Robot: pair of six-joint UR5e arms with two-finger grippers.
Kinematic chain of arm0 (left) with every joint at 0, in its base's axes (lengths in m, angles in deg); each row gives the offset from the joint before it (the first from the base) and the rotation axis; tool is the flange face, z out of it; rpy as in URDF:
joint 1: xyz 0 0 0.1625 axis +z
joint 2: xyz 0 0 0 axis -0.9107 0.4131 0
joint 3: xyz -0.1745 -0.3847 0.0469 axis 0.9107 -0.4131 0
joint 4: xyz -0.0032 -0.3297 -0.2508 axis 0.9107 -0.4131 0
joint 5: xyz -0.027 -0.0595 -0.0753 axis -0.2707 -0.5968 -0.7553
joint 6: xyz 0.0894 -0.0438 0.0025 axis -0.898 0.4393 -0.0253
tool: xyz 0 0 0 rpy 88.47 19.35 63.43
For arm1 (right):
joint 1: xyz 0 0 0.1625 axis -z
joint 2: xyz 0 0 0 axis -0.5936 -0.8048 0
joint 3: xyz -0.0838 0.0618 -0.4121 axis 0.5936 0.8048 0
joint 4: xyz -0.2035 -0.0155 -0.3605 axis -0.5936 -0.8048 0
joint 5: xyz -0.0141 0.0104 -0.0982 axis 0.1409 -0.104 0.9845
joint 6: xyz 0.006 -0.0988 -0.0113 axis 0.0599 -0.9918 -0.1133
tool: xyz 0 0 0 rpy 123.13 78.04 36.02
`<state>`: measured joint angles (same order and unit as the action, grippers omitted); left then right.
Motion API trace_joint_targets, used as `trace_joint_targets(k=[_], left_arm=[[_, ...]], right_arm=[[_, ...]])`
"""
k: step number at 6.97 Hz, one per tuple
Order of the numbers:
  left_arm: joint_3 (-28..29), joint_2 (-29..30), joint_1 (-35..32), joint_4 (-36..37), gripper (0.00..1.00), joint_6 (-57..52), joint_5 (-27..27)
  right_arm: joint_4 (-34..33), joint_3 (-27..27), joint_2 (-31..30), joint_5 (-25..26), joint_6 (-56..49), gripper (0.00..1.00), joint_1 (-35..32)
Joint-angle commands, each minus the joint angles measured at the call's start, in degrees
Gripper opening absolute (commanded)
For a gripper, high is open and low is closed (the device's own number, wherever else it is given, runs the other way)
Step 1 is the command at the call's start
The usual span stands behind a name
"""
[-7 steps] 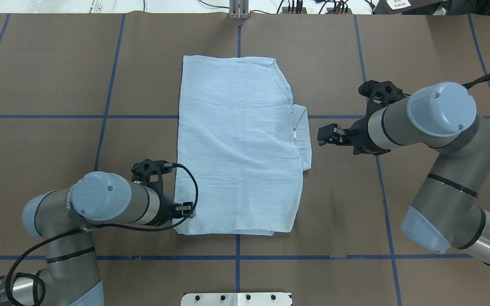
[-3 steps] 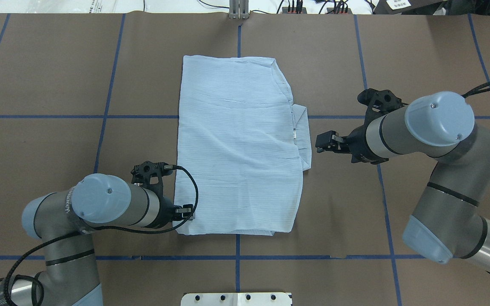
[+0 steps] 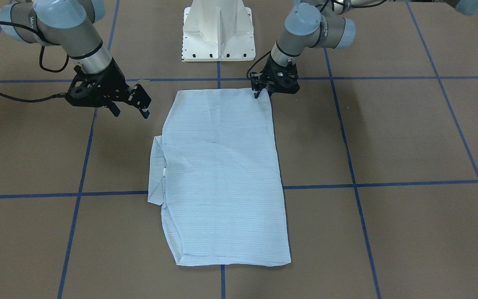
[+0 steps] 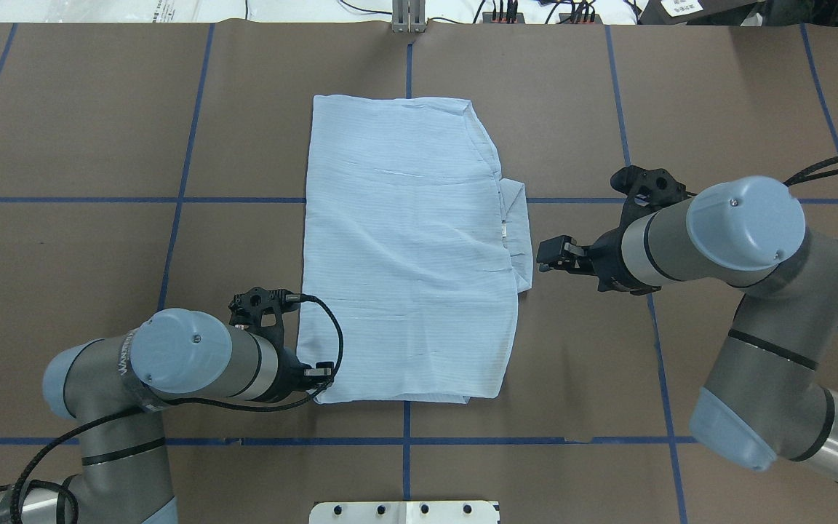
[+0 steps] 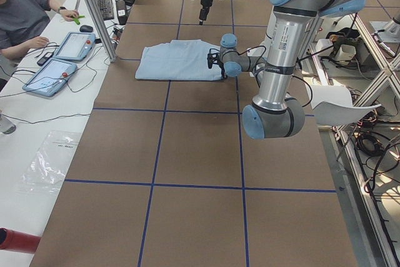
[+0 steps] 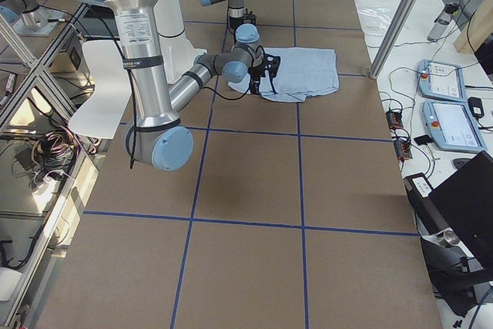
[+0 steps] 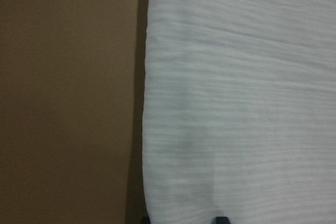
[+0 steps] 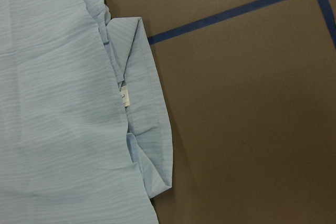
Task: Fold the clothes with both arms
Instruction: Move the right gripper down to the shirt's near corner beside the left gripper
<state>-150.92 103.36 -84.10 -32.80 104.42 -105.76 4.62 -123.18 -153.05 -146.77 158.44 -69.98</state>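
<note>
Bare table (image 4: 99,131) on both flanks of the shirt (image 4: 404,255), I can pass wide (white pedestal (image 3: 218,29) blocks the near edge).

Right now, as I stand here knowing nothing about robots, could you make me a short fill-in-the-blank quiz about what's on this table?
1. The shirt lies folded flat on a ____ table.
2. The tape lines crossing the table are ____.
3. The left gripper is down at one ____ of the shirt.
4. The part of the shirt poking out toward the right gripper is its ____.

Missing words: brown; blue; corner; collar.
</note>
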Motion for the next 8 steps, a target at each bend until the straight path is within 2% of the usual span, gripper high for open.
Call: trace_joint_targets(k=[1,3,4,5,6,7,8], left_arm=[[-0.46,0.17,0.04,0.56,0.0,0.03,-0.07],[-0.46,0.26,0.04,0.56,0.0,0.12,-0.07],[-0.46,0.26,0.13,0.56,0.0,0.12,0.02],[-0.46,0.35,0.13,0.64,0.0,0.12,0.02],[-0.46,0.35,0.13,0.56,0.0,0.12,0.02],[-0.55,0.35,0.13,0.56,0.0,0.12,0.02],[-0.55,0.35,0.13,0.56,0.0,0.12,0.02]], right_arm=[[-1.37,-2.12,-0.03,4.23,11.0,0.99,5.24],[-6.03,-2.92,1.28,14.83,26.46,0.96,15.76],[-7.26,-2.92,2.76,16.7,33.41,0.95,18.34],[-14.32,-2.4,6.78,17.59,40.36,0.93,21.67],[-17.96,0.04,11.17,19.86,44.69,0.92,22.92],[-17.74,2.59,12.87,20.76,47.17,0.93,23.45],[-17.74,2.96,13.58,20.85,47.89,0.93,23.46]])
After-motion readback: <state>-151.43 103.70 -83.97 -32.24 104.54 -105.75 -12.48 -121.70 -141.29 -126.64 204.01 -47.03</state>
